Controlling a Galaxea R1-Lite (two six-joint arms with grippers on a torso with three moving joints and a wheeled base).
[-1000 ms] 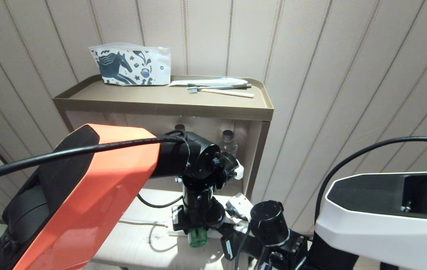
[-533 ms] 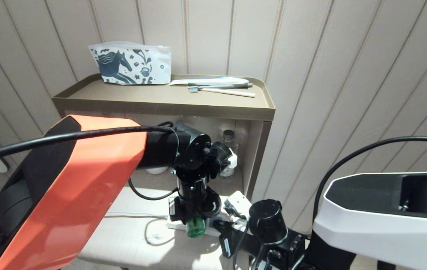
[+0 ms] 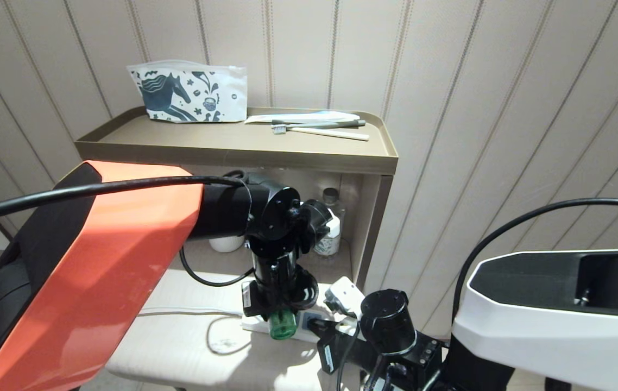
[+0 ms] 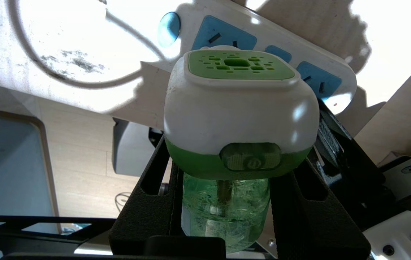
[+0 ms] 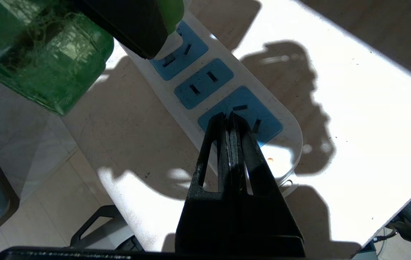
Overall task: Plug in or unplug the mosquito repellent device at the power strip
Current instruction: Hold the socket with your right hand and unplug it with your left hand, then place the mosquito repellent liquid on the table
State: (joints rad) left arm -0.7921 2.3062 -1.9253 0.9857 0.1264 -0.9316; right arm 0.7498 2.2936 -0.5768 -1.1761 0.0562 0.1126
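The left gripper (image 4: 227, 202) clamps the mosquito repellent device (image 4: 239, 115) by its clear green bottle, black fingers (image 4: 147, 202) on either side, its white head over the power strip (image 4: 321, 57). From the head camera the device (image 3: 283, 326) sits at the strip's (image 3: 309, 332) near edge, at six o'clock from the left wrist. The right gripper (image 5: 231, 121), jaws pressed together on nothing, rests its tips on the strip's (image 5: 176, 108) end socket. At twelve o'clock, a brown cabinet (image 3: 233, 149) carries a printed pouch (image 3: 189, 95) and toothbrushes (image 3: 317, 129).
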